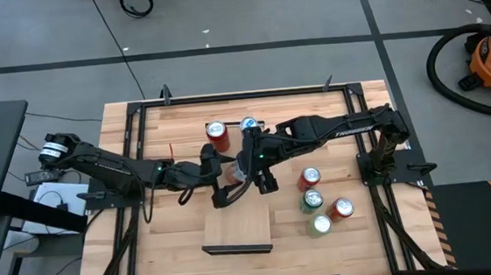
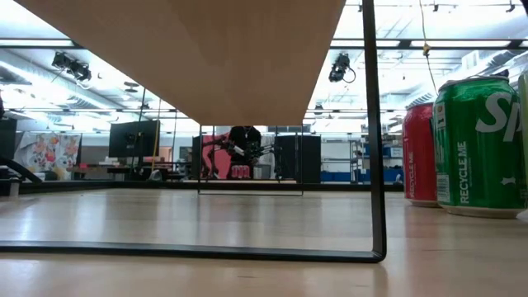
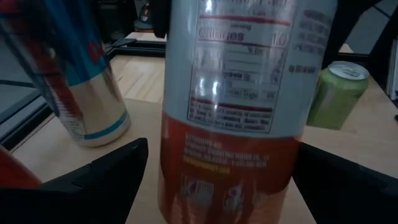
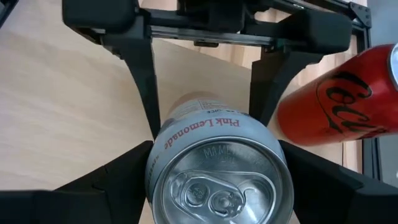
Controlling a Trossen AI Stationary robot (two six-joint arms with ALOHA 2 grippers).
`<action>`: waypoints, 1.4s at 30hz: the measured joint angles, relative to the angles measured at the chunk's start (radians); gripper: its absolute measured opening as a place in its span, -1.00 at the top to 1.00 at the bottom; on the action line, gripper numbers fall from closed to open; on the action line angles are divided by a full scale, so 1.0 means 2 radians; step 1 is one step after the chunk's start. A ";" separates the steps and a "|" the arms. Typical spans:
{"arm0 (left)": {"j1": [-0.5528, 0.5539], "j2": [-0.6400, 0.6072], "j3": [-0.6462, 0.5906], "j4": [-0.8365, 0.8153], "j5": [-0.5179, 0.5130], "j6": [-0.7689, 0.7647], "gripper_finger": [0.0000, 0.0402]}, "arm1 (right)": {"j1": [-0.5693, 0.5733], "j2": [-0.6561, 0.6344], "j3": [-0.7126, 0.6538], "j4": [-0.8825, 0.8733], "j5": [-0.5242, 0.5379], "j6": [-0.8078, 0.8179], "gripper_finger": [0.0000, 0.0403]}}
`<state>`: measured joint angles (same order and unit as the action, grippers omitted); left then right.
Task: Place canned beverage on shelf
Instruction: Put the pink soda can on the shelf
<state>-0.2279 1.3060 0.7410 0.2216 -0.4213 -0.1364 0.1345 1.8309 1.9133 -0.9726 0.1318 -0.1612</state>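
Plank surface (image 1: 175,248) with light-wood shelf (image 1: 237,222) near its front edge. Right pincer (image 4: 217,155) clamped on upright Pink Lemonade can (image 4: 217,180) above shelf's far end. Left pincer (image 3: 217,168) spread apart on either side of same can. Red cola can (image 4: 339,102) just beside.

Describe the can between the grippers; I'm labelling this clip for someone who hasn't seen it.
On the table, look just beyond the shelf, where both arms meet. The right gripper clamps a can there, the open left gripper flanking it. Unlike the red can and green can nearby, it is silver and orange, labelled Pink Lemonade.
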 joint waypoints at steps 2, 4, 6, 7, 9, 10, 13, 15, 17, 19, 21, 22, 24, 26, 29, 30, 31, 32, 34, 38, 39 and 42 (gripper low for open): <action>0.004 0.005 0.001 0.012 0.000 0.000 -0.94 | 0.000 0.000 0.000 -0.001 -0.001 0.000 -0.60; 0.005 0.005 0.000 0.013 0.001 0.000 -0.94 | 0.000 0.000 0.000 -0.001 -0.001 0.002 -0.60; 0.006 0.005 0.000 0.021 0.000 0.000 -0.94 | 0.000 0.000 0.000 0.000 -0.001 0.005 -0.60; 0.006 0.005 0.000 0.022 0.000 0.000 -0.94 | 0.000 0.000 0.000 0.000 -0.001 0.005 -0.60; 0.006 0.005 0.000 0.022 0.000 0.000 -0.93 | 0.000 0.000 0.000 0.000 -0.001 0.007 -0.60; 0.005 0.005 0.000 0.022 0.001 0.000 -0.92 | 0.000 0.000 0.000 0.000 -0.001 0.009 -0.60; 0.006 0.005 0.000 0.023 0.000 0.000 -0.85 | -0.001 0.000 0.000 0.000 -0.001 0.010 -0.60; 0.006 0.005 0.000 0.025 0.001 0.000 -0.77 | -0.001 0.000 0.000 0.001 -0.001 0.010 -0.60; 0.006 0.005 0.000 0.027 0.001 0.001 -0.70 | -0.001 0.000 0.000 0.000 -0.001 0.010 -0.60; 0.006 0.005 0.000 0.028 0.002 0.002 -0.64 | -0.001 0.000 0.000 0.000 -0.001 0.010 -0.60; 0.006 0.005 0.000 0.029 0.002 0.002 -0.59 | -0.001 0.000 0.000 -0.001 -0.001 0.009 -0.60; 0.007 0.005 0.000 0.029 0.002 0.002 -0.58 | -0.002 0.000 0.000 -0.001 -0.002 0.009 -0.60; 0.007 0.005 0.000 0.029 0.002 0.001 -0.57 | -0.003 0.000 0.000 -0.002 -0.003 0.008 -0.60; 0.007 0.005 0.000 0.029 0.002 0.001 -0.57 | -0.005 0.000 0.000 -0.003 -0.003 0.007 -0.60; 0.007 0.005 0.000 0.030 0.000 0.001 -0.56 | -0.006 0.000 0.000 -0.003 -0.003 0.003 -0.60; 0.007 0.005 0.000 0.030 -0.001 0.001 -0.56 | -0.006 0.000 0.000 -0.003 -0.003 0.002 -0.61; 0.007 0.005 0.000 0.030 -0.001 0.001 -0.56 | -0.006 0.000 0.000 -0.002 -0.003 0.002 -0.61; 0.007 0.005 0.000 0.030 -0.001 0.001 -0.56 | -0.006 0.000 0.000 -0.002 -0.003 0.002 -0.62; 0.007 0.005 0.000 0.030 -0.001 0.001 -0.56 | -0.006 0.000 0.000 -0.002 -0.003 0.001 -0.64; 0.008 0.005 0.000 0.030 -0.001 0.001 -0.55 | -0.006 0.000 0.000 -0.003 -0.003 0.000 -0.67; 0.009 0.005 0.000 0.030 -0.001 0.001 -0.55 | -0.006 0.000 0.000 -0.003 -0.003 0.000 -0.67; 0.009 0.005 0.000 0.030 -0.001 0.001 -0.55 | -0.006 -0.001 0.000 -0.003 -0.003 0.000 -0.67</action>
<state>-0.2104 1.3167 0.7403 0.2825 -0.4229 -0.1341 0.1226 1.8297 1.9133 -0.9791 0.1265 -0.1604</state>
